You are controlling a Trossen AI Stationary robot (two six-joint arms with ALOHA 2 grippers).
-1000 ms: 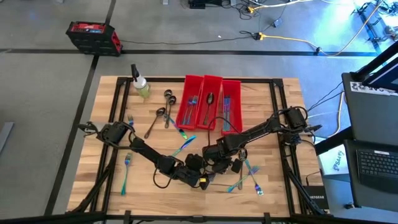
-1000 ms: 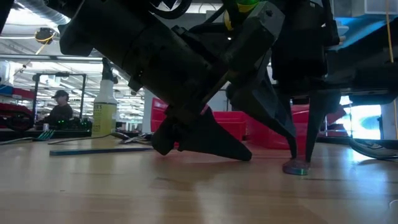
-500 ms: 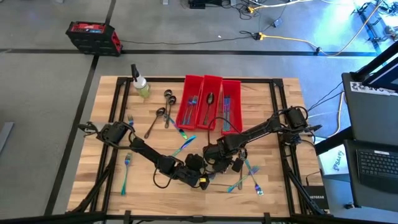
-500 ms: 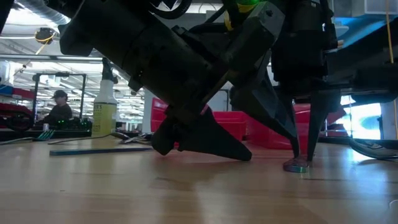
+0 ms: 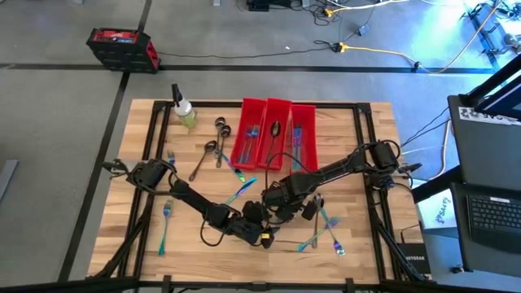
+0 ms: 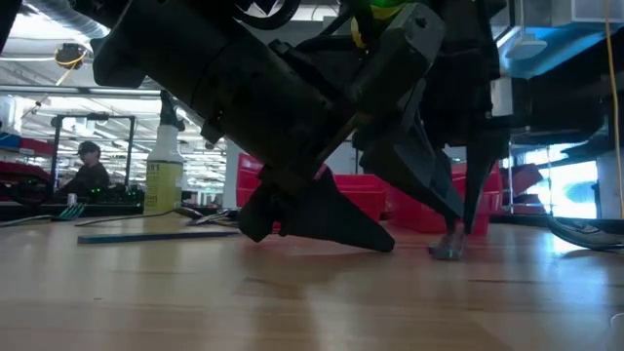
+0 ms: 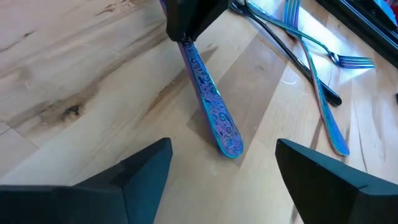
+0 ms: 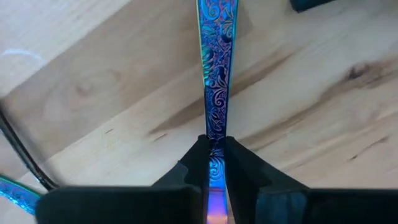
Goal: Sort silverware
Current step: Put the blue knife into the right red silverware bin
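Right claw (image 8: 214,163): my fingers clamped on a blue-purple patterned handle (image 8: 215,74), its free end at the table (image 7: 74,56).
Left claw (image 7: 224,177): fingers wide apart, holding nothing, low beside that handle.
Arms: both stretched toward the table's near middle.
Bins (image 5: 277,133): red, far side, silverware inside.

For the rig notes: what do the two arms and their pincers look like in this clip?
Both arms are dark, jointed links with black cables looped alongside. The left pincer has two broad, matte dark-grey wedge-shaped fingers. The right pincer has dark fingers tapering to narrow tips. A yellow-and-green spot, perhaps a marking, shows near the left arm's wrist. No other markings are legible.
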